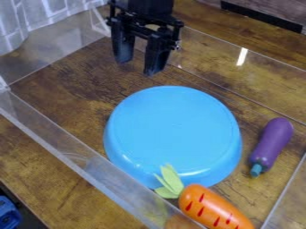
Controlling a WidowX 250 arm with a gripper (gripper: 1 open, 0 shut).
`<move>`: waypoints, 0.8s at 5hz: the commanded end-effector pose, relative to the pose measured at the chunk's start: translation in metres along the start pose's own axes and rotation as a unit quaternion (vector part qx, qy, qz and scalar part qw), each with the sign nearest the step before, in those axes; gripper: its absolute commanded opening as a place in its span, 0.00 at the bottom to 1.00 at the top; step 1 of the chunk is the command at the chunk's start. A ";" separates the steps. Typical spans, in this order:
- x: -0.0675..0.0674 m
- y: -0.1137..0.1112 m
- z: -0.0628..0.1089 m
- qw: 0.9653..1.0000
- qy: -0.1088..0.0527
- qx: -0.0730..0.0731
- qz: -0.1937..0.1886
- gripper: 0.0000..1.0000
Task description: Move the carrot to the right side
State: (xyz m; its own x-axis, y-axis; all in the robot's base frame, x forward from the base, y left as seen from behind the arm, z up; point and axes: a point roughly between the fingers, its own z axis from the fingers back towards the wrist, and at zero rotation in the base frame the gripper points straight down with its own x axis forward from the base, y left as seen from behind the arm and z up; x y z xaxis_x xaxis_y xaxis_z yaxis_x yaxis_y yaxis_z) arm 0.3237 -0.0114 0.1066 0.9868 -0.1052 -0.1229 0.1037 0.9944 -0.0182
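Carrot (214,207), orange with darker grooves, lies at the bottom right, leaves pointing up and left and overlapping the edge of the blue bowl (173,134). Black end effector (139,59) hangs beyond the bowl near the top, its two fingers spread apart and released, with nothing between them. A purple eggplant (271,146) with a teal tip lies to the right of the bowl, apart from it, on the brown wooden desk (66,98) inside clear walls (89,165).
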 end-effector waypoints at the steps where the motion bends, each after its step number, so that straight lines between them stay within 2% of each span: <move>1: 0.013 -0.007 0.017 0.999 -0.034 0.003 -0.005 1.00; 2: 0.023 -0.014 0.020 0.999 -0.041 0.004 0.002 0.00; 3: 0.028 -0.017 0.021 0.999 -0.044 0.004 0.006 1.00; 4: 0.036 -0.023 0.022 0.999 -0.048 0.004 0.005 0.00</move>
State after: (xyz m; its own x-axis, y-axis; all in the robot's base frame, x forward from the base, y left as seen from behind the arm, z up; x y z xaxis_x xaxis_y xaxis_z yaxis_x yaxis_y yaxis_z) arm 0.3532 -0.0337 0.1066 0.9925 -0.0850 -0.0874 0.0845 0.9964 -0.0101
